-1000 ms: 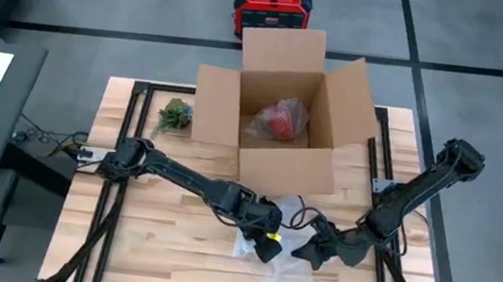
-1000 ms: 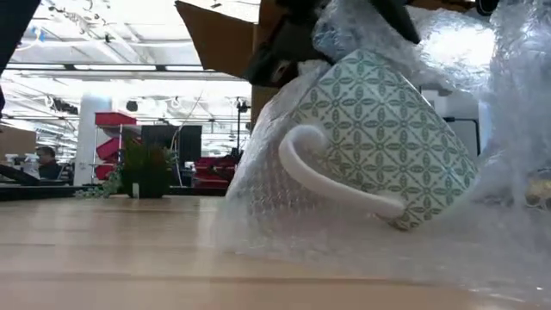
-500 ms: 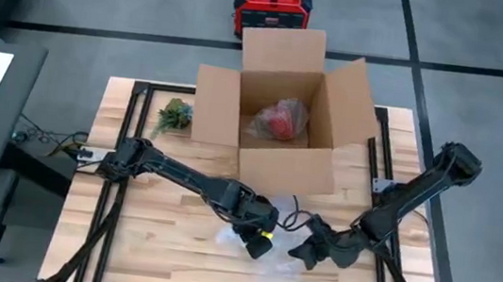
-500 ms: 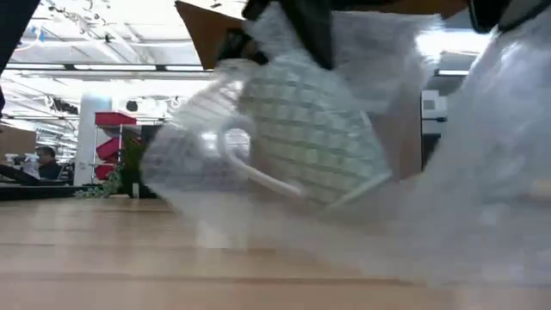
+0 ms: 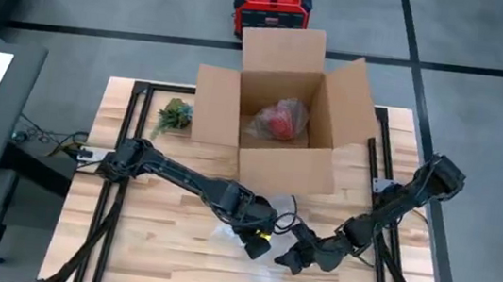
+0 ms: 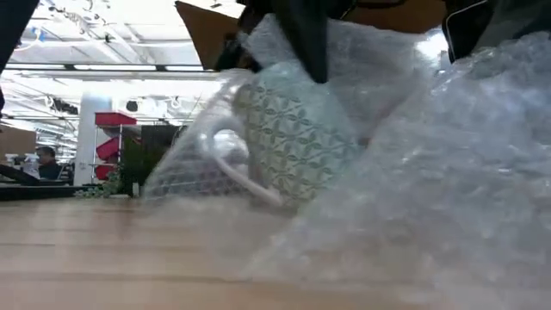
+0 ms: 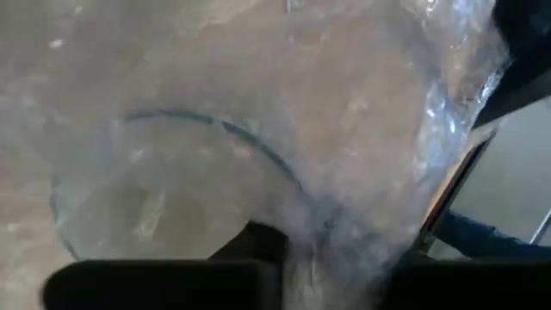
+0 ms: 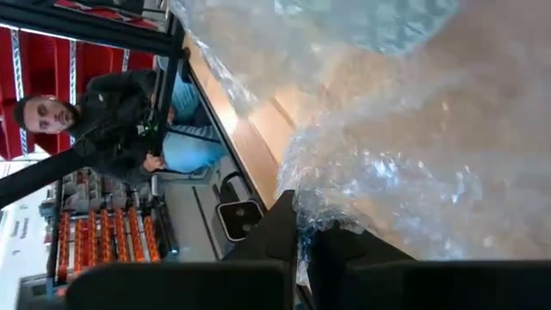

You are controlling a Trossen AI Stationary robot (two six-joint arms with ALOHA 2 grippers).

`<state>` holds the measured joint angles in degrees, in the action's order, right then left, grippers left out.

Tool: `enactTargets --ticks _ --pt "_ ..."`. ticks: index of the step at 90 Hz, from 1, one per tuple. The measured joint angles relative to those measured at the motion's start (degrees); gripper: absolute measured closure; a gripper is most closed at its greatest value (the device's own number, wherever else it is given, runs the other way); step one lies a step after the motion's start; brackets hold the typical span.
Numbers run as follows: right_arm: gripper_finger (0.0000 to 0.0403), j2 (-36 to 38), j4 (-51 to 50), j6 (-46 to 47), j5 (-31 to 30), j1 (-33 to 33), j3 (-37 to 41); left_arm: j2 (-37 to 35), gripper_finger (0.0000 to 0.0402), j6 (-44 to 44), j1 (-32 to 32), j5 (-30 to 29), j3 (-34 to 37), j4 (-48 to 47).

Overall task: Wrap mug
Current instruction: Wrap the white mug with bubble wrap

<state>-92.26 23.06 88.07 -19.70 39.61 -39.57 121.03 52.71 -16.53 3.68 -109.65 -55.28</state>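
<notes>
Mug [image 6: 297, 129] lies tilted near the front of the wooden worktop [image 5: 135, 242], white handle toward the plant side, green lattice pattern showing through bubble wrap [image 6: 413, 189] draped over and around it. Low view: wrap heaped thick on one side of the mug, thinner film across the handle.

Left tool [image 5: 259, 245] sits over the mug in the high view; its wrist view shows the fingers pinching the mug's rim through the film, one finger inside the mouth. Right tool [image 5: 289, 257] just beside it, fingers pressed together on an edge of the bubble wrap, as its wrist view shows.

Behind, mid-worktop: open cardboard box [image 5: 283, 116] holding a red wrapped item [image 5: 280, 120]. Small green plant [image 5: 174, 114] beside the box. Red device [image 5: 271, 8] on the floor beyond. A seated person [image 8: 129, 112] shows in the right wrist view, past the worktop edge.
</notes>
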Motion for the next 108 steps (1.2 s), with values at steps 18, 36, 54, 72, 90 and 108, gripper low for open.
enactTargets --ticks 18,36,54,72,90,108 --pt "0.0403 0.4 -0.4 -1.1 0.0 0.1 0.0 0.0 0.0263 0.0 0.2 0.9 0.0 2.9" --pt "0.0403 0.4 -1.7 -1.1 0.1 0.7 0.0 0.0 0.0231 0.5 0.4 7.2 -0.8 3.4" --pt "0.0403 0.4 -3.4 0.2 0.3 2.2 0.0 0.0 0.0229 0.7 0.0 8.0 -5.6 -1.1" --pt "0.0403 0.4 -4.7 1.4 0.3 3.7 0.0 0.0 0.0229 1.5 -1.0 7.9 -12.3 -7.5" --pt "0.0403 0.4 -4.8 1.6 0.2 4.2 0.0 0.0 0.0230 1.5 -3.8 7.6 -12.9 2.0" --pt "0.0403 0.4 -4.7 1.6 0.2 4.2 0.0 1.9 0.0261 4.2 -5.0 -5.7 -8.4 6.5"
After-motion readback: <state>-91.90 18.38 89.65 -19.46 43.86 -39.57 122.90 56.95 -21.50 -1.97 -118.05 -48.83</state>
